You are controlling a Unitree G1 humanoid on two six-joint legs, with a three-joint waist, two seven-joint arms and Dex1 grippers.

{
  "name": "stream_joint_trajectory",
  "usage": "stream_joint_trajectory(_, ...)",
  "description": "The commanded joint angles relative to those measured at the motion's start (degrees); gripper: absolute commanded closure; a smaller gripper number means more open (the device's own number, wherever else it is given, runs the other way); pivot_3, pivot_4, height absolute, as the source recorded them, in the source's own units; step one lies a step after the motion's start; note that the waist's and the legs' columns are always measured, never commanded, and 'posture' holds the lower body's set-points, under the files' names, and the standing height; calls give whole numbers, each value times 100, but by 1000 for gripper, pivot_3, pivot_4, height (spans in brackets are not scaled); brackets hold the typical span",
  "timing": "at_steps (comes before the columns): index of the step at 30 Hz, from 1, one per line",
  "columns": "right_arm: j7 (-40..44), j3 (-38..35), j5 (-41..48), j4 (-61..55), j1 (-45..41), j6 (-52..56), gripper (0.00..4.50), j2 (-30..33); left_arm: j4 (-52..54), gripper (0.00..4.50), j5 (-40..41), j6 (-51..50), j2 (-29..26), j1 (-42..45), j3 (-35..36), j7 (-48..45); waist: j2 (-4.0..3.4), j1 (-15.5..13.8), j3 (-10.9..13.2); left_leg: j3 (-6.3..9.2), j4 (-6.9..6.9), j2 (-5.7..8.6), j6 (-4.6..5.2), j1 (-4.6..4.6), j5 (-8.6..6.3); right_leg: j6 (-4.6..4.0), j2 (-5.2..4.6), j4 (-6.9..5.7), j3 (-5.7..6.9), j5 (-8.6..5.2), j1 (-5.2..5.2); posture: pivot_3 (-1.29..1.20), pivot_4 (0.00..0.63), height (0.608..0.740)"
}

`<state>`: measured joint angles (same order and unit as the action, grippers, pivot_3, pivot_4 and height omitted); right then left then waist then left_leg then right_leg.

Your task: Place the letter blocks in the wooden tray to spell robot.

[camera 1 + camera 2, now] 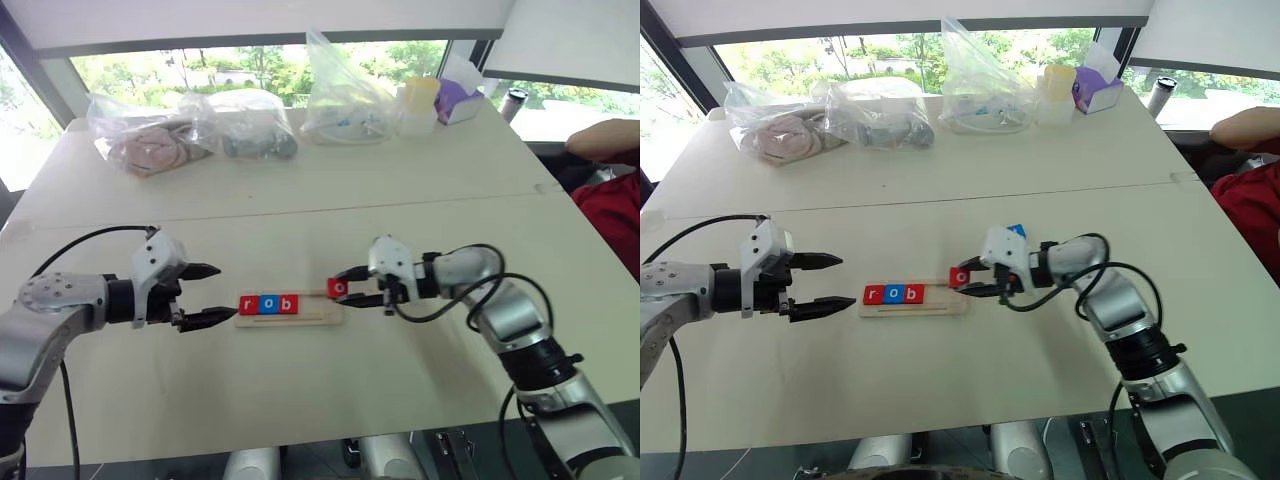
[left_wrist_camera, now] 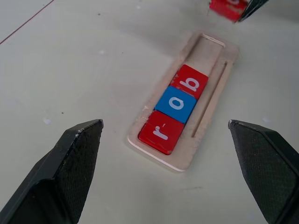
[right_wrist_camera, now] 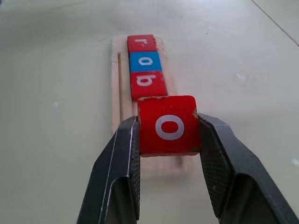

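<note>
The wooden tray [image 1: 300, 320] lies at the table's middle. In its left part sit a red r [image 1: 248, 304], a blue o [image 1: 268, 304] and a red b [image 1: 288, 304] side by side. My right gripper [image 1: 345, 288] is shut on a red o block [image 3: 169, 125] and holds it just above the tray's right end. A blue block [image 1: 1016, 230] lies on the table behind that gripper; its letter is hidden. My left gripper [image 1: 222, 292] hangs open just left of the tray, its fingers [image 2: 70, 172] wide apart and holding nothing.
Clear plastic bags [image 1: 150, 140] with contents line the table's far edge, beside a yellow-lidded cup [image 1: 420, 100], a purple box [image 1: 458, 98] and a dark bottle [image 1: 514, 102]. A person's arm and red sleeve [image 1: 610, 190] show at the right edge.
</note>
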<state>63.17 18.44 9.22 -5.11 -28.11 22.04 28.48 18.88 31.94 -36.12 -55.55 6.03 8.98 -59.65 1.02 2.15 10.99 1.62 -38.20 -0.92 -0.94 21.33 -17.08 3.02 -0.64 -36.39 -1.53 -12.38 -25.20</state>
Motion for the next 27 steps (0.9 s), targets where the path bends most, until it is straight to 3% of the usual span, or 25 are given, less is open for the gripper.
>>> stream_joint_trajectory(1,-246,275,-253,-193,-103,-65,3338,-158,240,0,235,-135,66,129,115,27,0,-9,0,0,0,0,0,0,0,0,0,0,0,0,0,0,150,740)
stream_joint_trajectory(11,-332,596,-555,144,-266,-168,3338,-266,907,0,586,-526,95,-175,37,44,1,15,-1,0,0,0,0,1,0,1,2,2,1,1,0,0,150,740)
stream_joint_trajectory(26,-381,674,-677,298,-275,-228,3338,-470,874,0,336,-373,173,-243,-175,137,1,22,-1,0,0,0,0,0,0,1,1,2,1,1,0,0,150,740)
stream_joint_trajectory(27,-376,680,-679,291,-266,-225,2838,-465,869,0,331,-370,175,-243,-167,138,1,21,-1,0,0,0,0,0,0,1,1,2,1,1,0,0,150,740)
